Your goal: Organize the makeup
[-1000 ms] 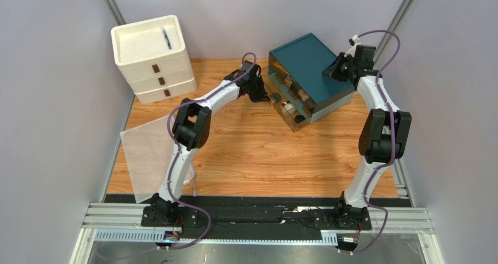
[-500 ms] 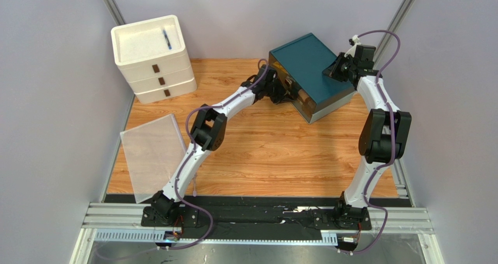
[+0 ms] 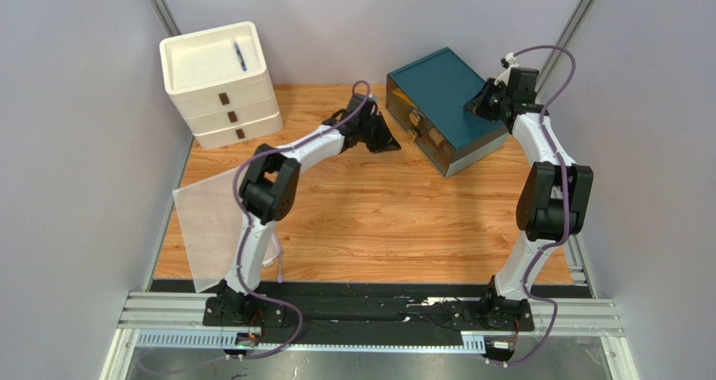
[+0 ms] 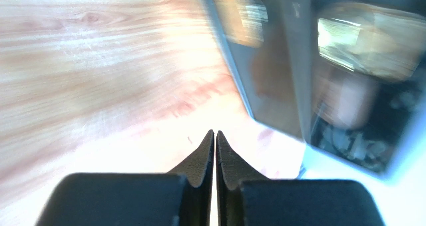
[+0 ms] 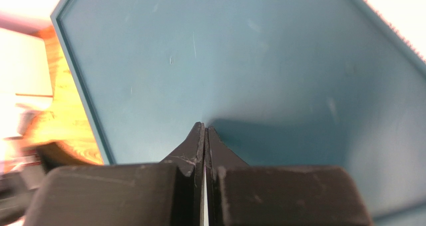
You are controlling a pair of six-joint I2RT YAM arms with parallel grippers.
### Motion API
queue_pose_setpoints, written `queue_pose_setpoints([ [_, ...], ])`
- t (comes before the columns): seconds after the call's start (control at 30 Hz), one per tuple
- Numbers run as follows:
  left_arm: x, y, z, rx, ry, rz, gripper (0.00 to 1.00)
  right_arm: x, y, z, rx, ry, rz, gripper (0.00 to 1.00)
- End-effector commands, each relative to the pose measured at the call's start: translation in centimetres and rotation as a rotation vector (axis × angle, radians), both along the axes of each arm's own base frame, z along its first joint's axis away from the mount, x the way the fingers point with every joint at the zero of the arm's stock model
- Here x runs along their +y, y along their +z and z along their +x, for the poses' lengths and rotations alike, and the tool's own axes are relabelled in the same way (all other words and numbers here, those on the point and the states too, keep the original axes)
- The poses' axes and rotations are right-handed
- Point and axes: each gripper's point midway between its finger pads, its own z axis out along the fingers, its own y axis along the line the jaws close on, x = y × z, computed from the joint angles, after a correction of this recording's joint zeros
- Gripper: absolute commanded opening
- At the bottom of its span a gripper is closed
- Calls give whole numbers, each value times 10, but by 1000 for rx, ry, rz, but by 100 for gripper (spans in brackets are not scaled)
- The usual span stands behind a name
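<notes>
Showing wood-grain table [image 3: 378, 220] | grey walls [image 3: 76, 145] | makeup [image 3: 431, 136] inside teal box [image 3: 445, 82]

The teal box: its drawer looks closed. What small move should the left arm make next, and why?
Probably pull the left pincer back toward its base: the drawer looks shut in the teal box, with makeup behind its clear front, and the pincer is shut, empty and apart from the box.

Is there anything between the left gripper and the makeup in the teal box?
Yes. The makeup sits inside the teal rectangular box, behind its tinted see-through front. The left gripper, jaws shut, is outside that front, over the wooden table.
</notes>
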Motion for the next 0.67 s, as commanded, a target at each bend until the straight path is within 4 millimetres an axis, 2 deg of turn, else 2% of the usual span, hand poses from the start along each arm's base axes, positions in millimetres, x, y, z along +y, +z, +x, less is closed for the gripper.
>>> queue_pose_setpoints([
  [0.0, 25, 134, -7, -428, -142, 12, 24, 0, -76, -90, 412, -3, -54, 0],
  [0.03, 33, 154, -16, -474, -162, 22, 31, 2, -57, -90, 360, 9, -57, 0],
  [0.07, 42, 147, -26, -484, -207, 82, 40, 2, -46, -91, 332, 11, -64, 0],
  [0.1, 48, 149, -33, -482, -226, 104, 45, 2, -37, -92, 308, 14, -66, 1],
  [0.13, 56, 155, -41, -478, -246, 119, 48, 3, -17, -94, 255, 22, -73, 2],
  [0.17, 65, 146, -55, -416, -280, 153, 49, 5, -6, -96, 231, 27, -74, 5],
  [0.2, 72, 142, -61, -399, -299, 180, 50, 8, 1, -100, 210, 43, -69, 8],
  [0.23, 79, 152, -70, -414, -311, 186, 50, 10, 21, -105, 159, 50, -77, 15],
  [0.27, 84, 139, -81, -402, -338, 195, 50, 10, 30, -109, 133, 54, -84, 20],
  [0.3, 90, 140, -86, -426, -343, 207, 52, 12, 34, -115, 121, 58, -86, 24],
  [0.33, 95, 153, -93, -461, -330, 200, 52, 14, 53, -121, 65, 59, -89, 28],
  [0.37, 103, 143, -98, -441, -325, 220, 52, 16, 62, -126, 40, 58, -89, 36],
  [0.4, 106, 145, -102, -449, -329, 225, 52, 16, 63, -131, 30, 56, -93, 39],
  [0.43, 110, 148, -108, -448, -334, 227, 52, 17, 79, -137, -17, 52, -98, 42],
  [0.47, 113, 147, -112, -440, -334, 231, 52, 18, 85, -140, -33, 50, -100, 48],
  [0.5, 112, 156, -114, -472, -335, 209, 52, 19, 93, -145, -56, 51, -102, 50],
  [0.53, 110, 153, -120, -470, -354, 184, 52, 19, 98, -147, -65, 49, -104, 52],
  [0.57, 110, 155, -120, -476, -341, 172, 64, 19, 101, -148, -70, 50, -107, 53],
  [0.63, 111, 162, -120, -478, -325, 168, 65, 21, 111, -151, -84, 52, -108, 54],
])
